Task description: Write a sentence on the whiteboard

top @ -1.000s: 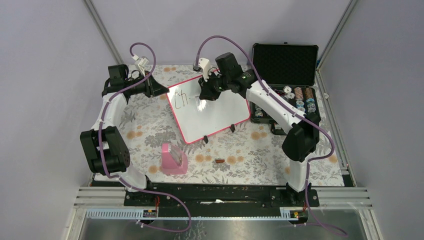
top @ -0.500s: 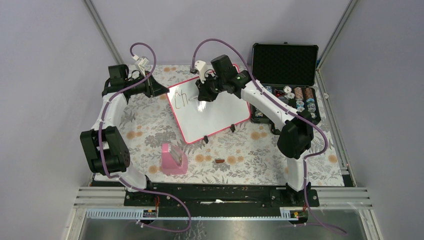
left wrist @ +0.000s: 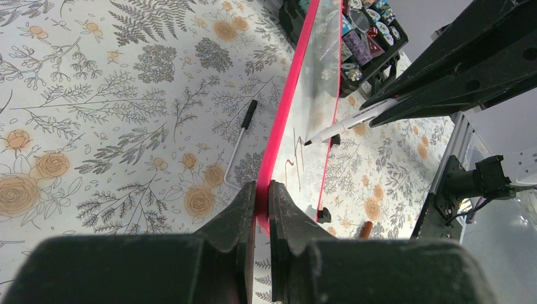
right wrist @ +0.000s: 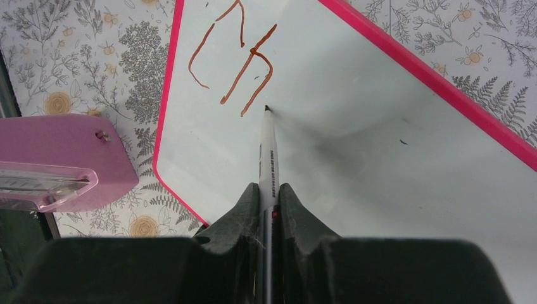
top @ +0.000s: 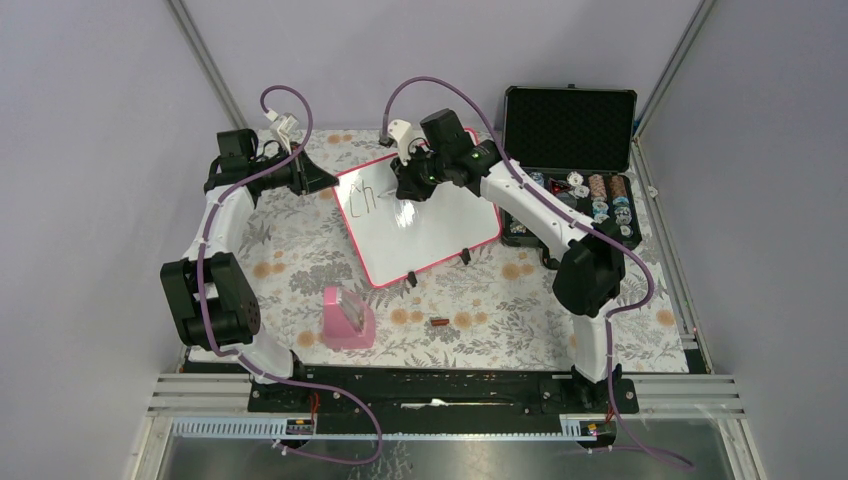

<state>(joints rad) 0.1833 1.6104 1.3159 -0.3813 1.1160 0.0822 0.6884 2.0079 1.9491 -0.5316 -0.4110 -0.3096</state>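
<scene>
The right hand [right wrist: 267,190] is clenched on a white marker [right wrist: 266,149]. The marker's dark tip is at the surface of the whiteboard [right wrist: 392,145]; whether it touches cannot be told. The tip is just beside the last stroke of the sentence [right wrist: 235,60], which reads only "Ch" in reddish-brown, at the upper left of the wrist view. The left hand [left wrist: 261,193] pinches the board's pink frame. Seen from overhead, the board sits askew at upper centre of the floral counter [top: 290,240]. A pink holder [top: 347,318] lies below it and an open black case [top: 570,118] stands at upper right.
</scene>
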